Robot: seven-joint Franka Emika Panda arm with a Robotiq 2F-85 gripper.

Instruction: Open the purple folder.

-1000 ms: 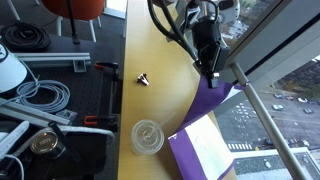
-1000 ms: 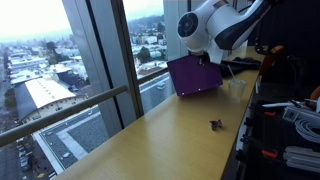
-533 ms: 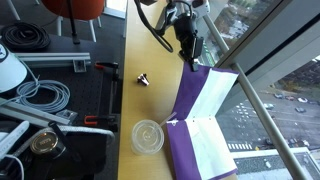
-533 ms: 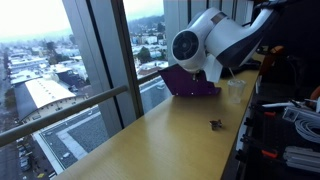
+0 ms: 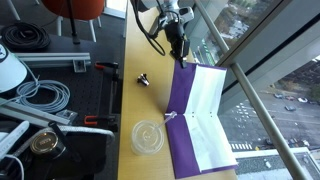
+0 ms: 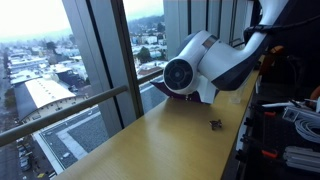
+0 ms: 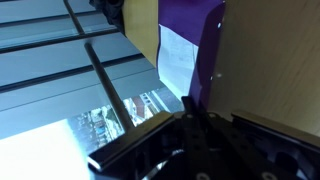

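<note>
The purple folder (image 5: pixel 178 112) lies open on the wooden table, its far cover held up at a slant, near the window edge. Its white inner sheets (image 5: pixel 208 120) face up beside a purple strip. My gripper (image 5: pixel 181 57) is at the folder's far end, shut on the edge of the opened cover. In the wrist view the purple cover (image 7: pixel 190 25) and a white sheet (image 7: pixel 177 55) run down to the dark fingers (image 7: pixel 193 108), which are pressed together on the cover. In an exterior view my arm (image 6: pixel 195 70) hides most of the folder; only a purple corner (image 6: pixel 157 89) shows.
A clear round plastic cup (image 5: pixel 147 137) sits on the table just beside the folder's near corner. A small black clip (image 5: pixel 143 78) (image 6: pixel 215 124) lies mid-table. Window glass and a rail (image 5: pixel 250 90) border the table (image 5: pixel 140 40). Cables and gear (image 5: pixel 40 95) lie on the opposite side.
My gripper has swung the folder's cover from upright partway down, still at a slant, moving toward the far end of the table. The folder now lies open with its white sheets showing.
</note>
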